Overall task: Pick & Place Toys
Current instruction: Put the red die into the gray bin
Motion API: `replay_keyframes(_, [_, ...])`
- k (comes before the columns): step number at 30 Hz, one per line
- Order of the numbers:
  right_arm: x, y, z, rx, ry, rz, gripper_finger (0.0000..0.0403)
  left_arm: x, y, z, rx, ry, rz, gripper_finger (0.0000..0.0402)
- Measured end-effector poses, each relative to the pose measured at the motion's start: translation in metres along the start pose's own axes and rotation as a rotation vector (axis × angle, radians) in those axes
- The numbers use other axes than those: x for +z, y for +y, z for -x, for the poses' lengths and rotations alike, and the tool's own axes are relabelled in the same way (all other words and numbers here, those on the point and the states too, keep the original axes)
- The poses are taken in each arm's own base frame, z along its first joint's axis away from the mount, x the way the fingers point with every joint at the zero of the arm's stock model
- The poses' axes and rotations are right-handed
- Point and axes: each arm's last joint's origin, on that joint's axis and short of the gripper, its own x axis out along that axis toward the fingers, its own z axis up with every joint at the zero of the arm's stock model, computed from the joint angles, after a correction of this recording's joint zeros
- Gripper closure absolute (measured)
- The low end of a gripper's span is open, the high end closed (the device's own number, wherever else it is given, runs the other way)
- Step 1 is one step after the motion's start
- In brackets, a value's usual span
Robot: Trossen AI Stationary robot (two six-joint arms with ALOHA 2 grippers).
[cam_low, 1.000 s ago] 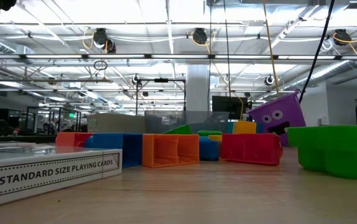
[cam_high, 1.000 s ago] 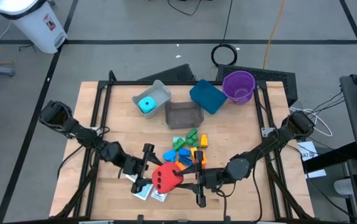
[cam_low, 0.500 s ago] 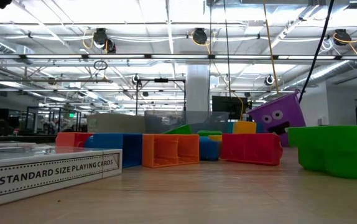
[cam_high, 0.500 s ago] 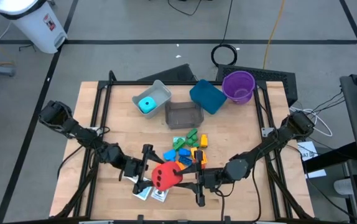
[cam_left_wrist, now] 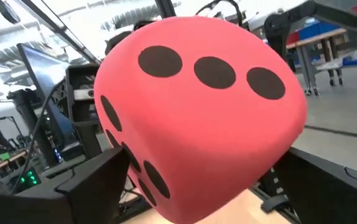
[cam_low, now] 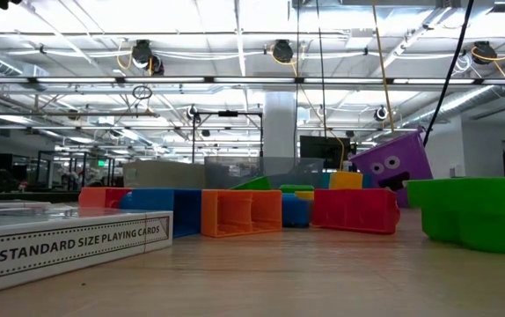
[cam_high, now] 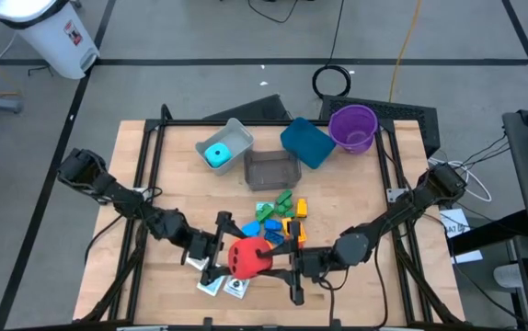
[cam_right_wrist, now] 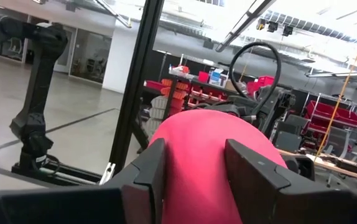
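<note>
A red die (cam_high: 248, 257) with black dots hangs above the table's near middle, between my two grippers. My right gripper (cam_high: 273, 264) comes at it from the right and is shut on it. My left gripper (cam_high: 223, 256) faces it from the left, open. In the left wrist view its fingers stand wide on either side of the die (cam_left_wrist: 203, 112); I cannot tell whether they touch it. A cyan die (cam_high: 216, 153) lies in the grey bin (cam_high: 238, 136). Coloured bricks (cam_high: 278, 216) lie in a heap at mid-table. Small card boxes (cam_high: 220, 287) lie under the red die. My right gripper pinches the red die by two opposite sides (cam_right_wrist: 194, 162) between its two fingers (cam_right_wrist: 150, 180). The fingers reach in level from the table's right. The die bulges up past the fingers and hangs clear of the table.
A dark bin (cam_high: 271, 171), a teal bin (cam_high: 307, 143) and a purple cup (cam_high: 352, 127) stand along the far side. In the low view a playing-card box (cam_low: 68, 242) lies close by, with orange (cam_low: 239, 213), red (cam_low: 354, 210) and green (cam_low: 472, 211) bricks beyond.
My left gripper has opened and let go of the red die. The die stays lifted in my right gripper, which has kept still.
</note>
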Motion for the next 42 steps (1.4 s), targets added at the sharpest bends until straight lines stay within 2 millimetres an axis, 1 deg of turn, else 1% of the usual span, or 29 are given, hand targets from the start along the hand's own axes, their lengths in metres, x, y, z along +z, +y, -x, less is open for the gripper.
replay_keyframes(3, [-0.001,0.000,0.000,0.004,0.011,0.005,0.0278,-0.002,-0.001,-0.001,-0.012,0.026,-0.007,0.0051])
replay_keyframes(7, [-0.003,0.001,0.000,0.010,0.026,-0.008,0.0278,-0.003,-0.002,-0.001,-0.028,0.036,-0.006,0.0117])
replay_keyframes(8, [-0.004,0.001,0.000,0.015,0.034,-0.011,0.0278,-0.003,-0.002,-0.001,-0.035,0.033,-0.004,0.0125])
replay_keyframes(14, [-0.006,0.003,0.000,0.039,0.052,-0.015,0.0278,-0.001,-0.006,0.000,-0.066,0.015,0.000,0.0125])
replay_keyframes(19, [-0.005,0.005,0.001,0.048,0.039,-0.010,0.0278,0.002,-0.011,0.001,-0.042,0.024,0.002,0.0125])
replay_keyframes(24, [0.006,0.010,0.005,0.098,-0.073,-0.031,0.0278,0.011,-0.011,-0.004,-0.041,-0.006,0.006,0.0132])
replay_keyframes(27, [0.012,0.014,0.008,0.113,-0.131,-0.049,0.0278,0.012,-0.012,-0.004,-0.048,-0.020,0.010,0.0146])
replay_keyframes(30, [0.017,0.018,0.011,0.119,-0.170,-0.040,0.0278,0.013,-0.013,-0.004,-0.070,-0.031,0.015,0.0149])
replay_keyframes(32, [0.016,0.021,0.014,0.131,-0.165,-0.019,0.0278,0.019,-0.013,-0.003,-0.080,-0.068,0.021,0.0151])
replay_keyframes(33, [0.014,0.022,0.013,0.121,-0.145,-0.009,0.0278,0.026,-0.013,-0.002,-0.072,-0.103,0.023,0.0153])
replay_keyframes(34, [0.009,0.023,0.011,0.123,-0.120,0.010,0.0278,0.032,-0.011,-0.001,-0.062,-0.130,0.025,0.0157])
replay_keyframes(36, [0.000,0.023,0.010,0.105,-0.058,0.045,0.0278,0.037,-0.011,0.000,-0.061,-0.147,0.023,0.0172])
replay_keyframes(38, [0.005,0.016,0.008,0.062,-0.066,0.029,0.0278,0.033,-0.013,0.001,-0.079,-0.118,0.018,0.0196])
replay_keyframes(40, [0.007,0.010,0.006,0.046,-0.069,0.003,0.0278,0.031,-0.013,0.001,-0.054,-0.089,0.014,0.0225])
replay_keyframes(42, [-0.001,0.004,-0.001,0.042,-0.028,-0.025,0.0280,0.030,-0.009,0.000,0.029,-0.053,0.015,0.0253])
